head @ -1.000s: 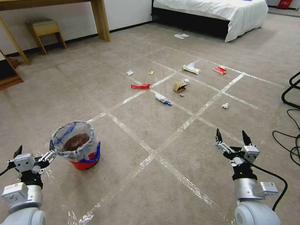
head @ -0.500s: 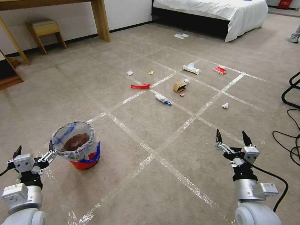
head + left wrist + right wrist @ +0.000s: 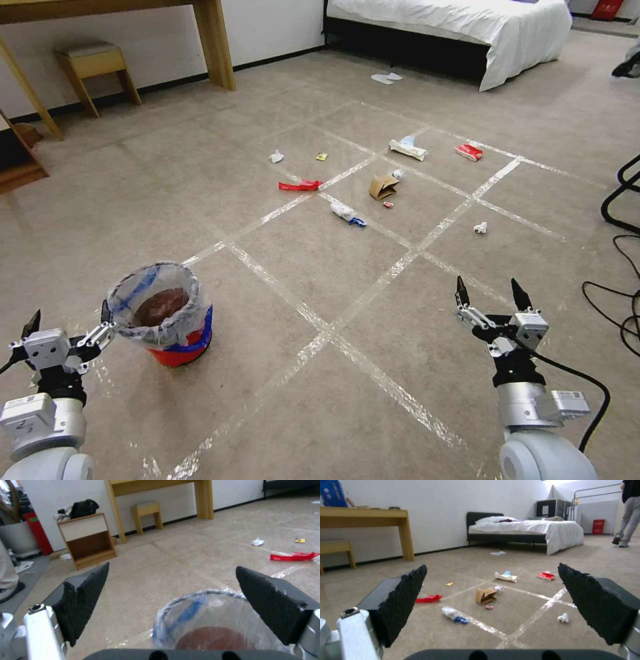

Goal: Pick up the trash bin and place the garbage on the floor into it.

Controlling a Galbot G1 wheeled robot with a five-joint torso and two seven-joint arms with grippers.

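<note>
The trash bin [image 3: 163,313], a small red bucket with a crinkly clear liner, stands upright on the carpet at my near left. My left gripper [image 3: 67,315] hangs open just left of it, one fingertip close to the liner's rim. In the left wrist view the trash bin [image 3: 213,625] sits low between the open left gripper's [image 3: 172,567] fingers, nearer one pad. The garbage lies ahead: a red wrapper strip [image 3: 300,185], a brown paper bag [image 3: 383,186], a white tissue [image 3: 276,156] and a red-white packet [image 3: 469,151]. My right gripper [image 3: 488,288] is open and holds nothing at the near right.
Clear tape lines [image 3: 327,330] cross the carpet in a grid. A wooden desk leg [image 3: 215,40] and a stool [image 3: 93,63] stand at the back left, a bed [image 3: 467,27] at the back. Black cables [image 3: 620,300] lie along the right edge.
Both grippers have stayed almost where they were. The trash bin and the litter stay where they were.
</note>
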